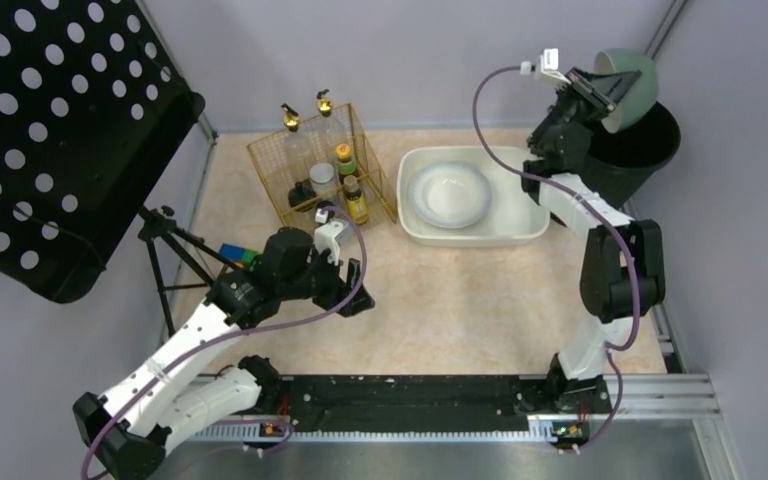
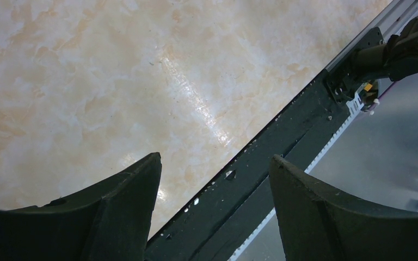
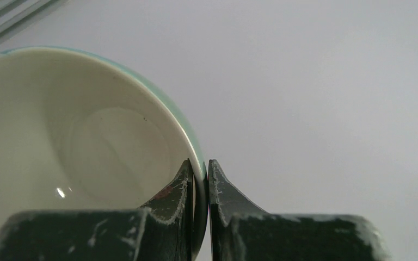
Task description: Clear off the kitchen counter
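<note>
The tabletop (image 1: 460,300), pale marble-patterned, spans the workspace between grey walls, with both arm bases on the black rail (image 1: 410,392) at its near edge. A black perforated panel (image 1: 50,130) on a tripod (image 1: 165,245) stands over the left side.

The left arm (image 1: 210,320) reaches over the near-left area. The left jaws stand apart with nothing between them, hanging above bare tabletop (image 2: 114,81) beside the rail (image 2: 283,141).

The right arm (image 1: 610,260) extends to the far-right corner.

A white tub (image 1: 480,238) sits on the tabletop at far centre-right and holds a white dish (image 1: 452,192). A black bin (image 1: 650,155) stands just right of the tub. A wire basket (image 1: 265,160), left of the tub, holds several bottles (image 1: 355,200).

The right jaws are clamped on the rim of a green bowl (image 1: 628,85), one finger inside, one outside. The bowl (image 3: 87,147), cream inside, is tipped on its side above the bin.
</note>
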`<state>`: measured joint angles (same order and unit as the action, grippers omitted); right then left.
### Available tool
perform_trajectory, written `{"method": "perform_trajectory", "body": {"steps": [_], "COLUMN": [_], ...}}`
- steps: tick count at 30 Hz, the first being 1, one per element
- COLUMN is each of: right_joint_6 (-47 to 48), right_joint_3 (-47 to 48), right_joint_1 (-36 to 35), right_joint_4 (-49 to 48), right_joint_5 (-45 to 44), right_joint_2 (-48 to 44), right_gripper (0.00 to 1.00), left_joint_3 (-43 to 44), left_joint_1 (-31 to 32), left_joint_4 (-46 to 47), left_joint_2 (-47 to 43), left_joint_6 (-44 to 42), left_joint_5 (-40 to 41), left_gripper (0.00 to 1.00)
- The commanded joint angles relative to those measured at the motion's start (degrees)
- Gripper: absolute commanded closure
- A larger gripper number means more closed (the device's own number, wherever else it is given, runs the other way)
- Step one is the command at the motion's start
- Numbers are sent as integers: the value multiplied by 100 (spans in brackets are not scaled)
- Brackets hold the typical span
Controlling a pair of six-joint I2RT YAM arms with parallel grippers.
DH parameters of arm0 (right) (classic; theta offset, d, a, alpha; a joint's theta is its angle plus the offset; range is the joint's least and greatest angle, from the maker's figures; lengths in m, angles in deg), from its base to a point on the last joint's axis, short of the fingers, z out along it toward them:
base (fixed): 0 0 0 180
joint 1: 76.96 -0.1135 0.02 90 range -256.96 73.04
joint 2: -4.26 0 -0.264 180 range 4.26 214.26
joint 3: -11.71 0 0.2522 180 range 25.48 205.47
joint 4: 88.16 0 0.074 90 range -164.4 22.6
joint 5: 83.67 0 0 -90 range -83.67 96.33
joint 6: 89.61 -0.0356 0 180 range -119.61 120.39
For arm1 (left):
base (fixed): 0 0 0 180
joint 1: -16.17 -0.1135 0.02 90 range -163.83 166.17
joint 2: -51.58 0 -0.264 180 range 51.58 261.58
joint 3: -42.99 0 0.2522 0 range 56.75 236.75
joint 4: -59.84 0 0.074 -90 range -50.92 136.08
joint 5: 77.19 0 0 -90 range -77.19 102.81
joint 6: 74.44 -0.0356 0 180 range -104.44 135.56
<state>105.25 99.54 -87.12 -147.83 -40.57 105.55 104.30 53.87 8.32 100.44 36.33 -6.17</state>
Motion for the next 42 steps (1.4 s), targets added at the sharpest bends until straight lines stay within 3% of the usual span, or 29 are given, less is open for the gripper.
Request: {"method": "perform_trajectory", "body": {"steps": [1, 7, 14, 18, 21, 23, 25, 31, 36, 42], "right_joint_6": [112, -507, -2086, -3913, -6168, -7974, -9094, -11330, -12557, -13262], "right_joint_3": [1145, 1947, 2763, 2810, 2794, 2991, 3040, 2922, 2485, 1569], "right_joint_1": [-227, -452, -1244, -1730, -1921, -1929, -1934, -1900, -1417, -942], "right_joint_4": [-1157, -839, 1029, 2786, 4937, 6713, 7854, 9925, 10568, 10132], "right_joint_5": [419, -42, -1139, -1476, -1437, -1052, -617, 544, 2192, 3746], "right_joint_2": [-661, -700, -653, -990, -1461, -1720, -1883, -1885, -1549, -1336], "right_gripper": [100, 100, 100, 100, 100, 100, 100, 100, 100, 100], "left_joint_3": [-40, -34, -30, -26, 0, 0, -8, 62, 89, 77], "left_joint_1": [28, 28, 28, 19, 19, 19, 19, 20, 19, 21], "left_joint_4": [105, 102, 68, 36, -7, 5, -7, -9, 10, 50], "left_joint_2": [-39, 36, 104, 192, 236, 259, 270, 246, 167, 67], "left_joint_6": [-118, -125, -127, -122, -109, -101, -91, -159, -214, -256], "left_joint_5": [24, 36, 158, 278, 436, 472, 523, 513, 468, 543], "left_gripper": [23, 23, 23, 23, 23, 23, 23, 23, 23, 23]}}
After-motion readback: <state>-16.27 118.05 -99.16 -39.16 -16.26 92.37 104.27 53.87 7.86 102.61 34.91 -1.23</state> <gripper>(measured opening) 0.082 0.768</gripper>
